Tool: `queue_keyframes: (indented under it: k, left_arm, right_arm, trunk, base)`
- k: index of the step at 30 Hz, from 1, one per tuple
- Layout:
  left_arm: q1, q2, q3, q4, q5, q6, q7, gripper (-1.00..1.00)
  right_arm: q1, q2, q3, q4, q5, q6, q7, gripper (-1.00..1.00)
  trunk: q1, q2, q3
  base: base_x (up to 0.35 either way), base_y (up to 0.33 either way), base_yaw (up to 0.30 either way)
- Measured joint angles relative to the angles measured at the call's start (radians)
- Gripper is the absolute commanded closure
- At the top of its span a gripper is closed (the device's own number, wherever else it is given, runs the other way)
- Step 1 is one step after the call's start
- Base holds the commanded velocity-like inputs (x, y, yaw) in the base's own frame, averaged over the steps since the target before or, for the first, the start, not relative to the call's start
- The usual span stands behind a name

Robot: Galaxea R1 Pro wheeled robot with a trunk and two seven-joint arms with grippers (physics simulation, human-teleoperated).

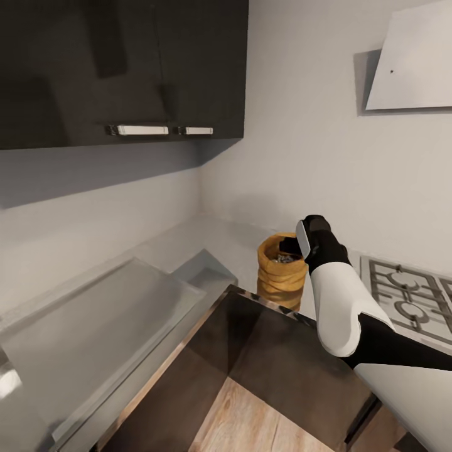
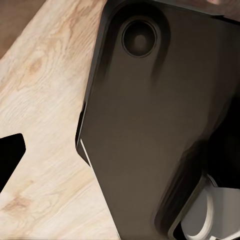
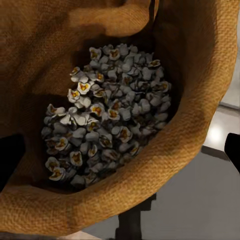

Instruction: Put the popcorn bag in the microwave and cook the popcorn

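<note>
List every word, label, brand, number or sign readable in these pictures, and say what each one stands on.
There is no readable text in any of the views.
The popcorn bag is plain mustard-tan, with no print on it.
The dark upper cabinets bear only pale handles, no lettering.
The white hood shows one small dark dot, not a character.
The gas hob carries no visible markings.
</note>
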Motion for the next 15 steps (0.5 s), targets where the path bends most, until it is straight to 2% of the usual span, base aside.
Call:
queue_keyframes:
  k: [7, 9, 12, 13, 15]
  left_arm:
    - [0.000, 0.000, 0.001, 0.000, 0.001, 0.000, 0.000, -1.00]
    - [0.000, 0.000, 0.001, 0.000, 0.001, 0.000, 0.000, -1.00]
    - [0.000, 0.000, 0.001, 0.000, 0.002, 0.000, 0.000, -1.00]
    - [0.000, 0.000, 0.001, 0.000, 0.001, 0.000, 0.000, -1.00]
    - [0.000, 0.000, 0.001, 0.000, 0.001, 0.000, 0.000, -1.00]
  right_arm:
    - [0.000, 0.000, -0.004, 0.011, -0.011, -0.017, -0.045, -1.00]
    - [0.000, 0.000, -0.032, 0.017, -0.013, -0.018, -0.058, -1.00]
    - [0.000, 0.000, -0.070, 0.018, -0.015, -0.019, -0.123, -1.00]
    - [0.000, 0.000, -0.079, 0.019, -0.027, -0.019, -0.155, -1.00]
    - [0.000, 0.000, -0.081, 0.019, -0.055, -0.019, -0.168, -1.00]
  trunk:
    - [0.000, 0.000, 0.000]
    - [0.000, 0.000, 0.000]
    - [0.000, 0.000, 0.000]
    - [0.000, 0.000, 0.000]
    - [0.000, 0.000, 0.000]
  base:
    - [0.000, 0.000, 0.010]
    - [0.000, 0.000, 0.000]
    - [0.000, 0.000, 0.000]
    - [0.000, 0.000, 0.000]
    - [0.000, 0.000, 0.000]
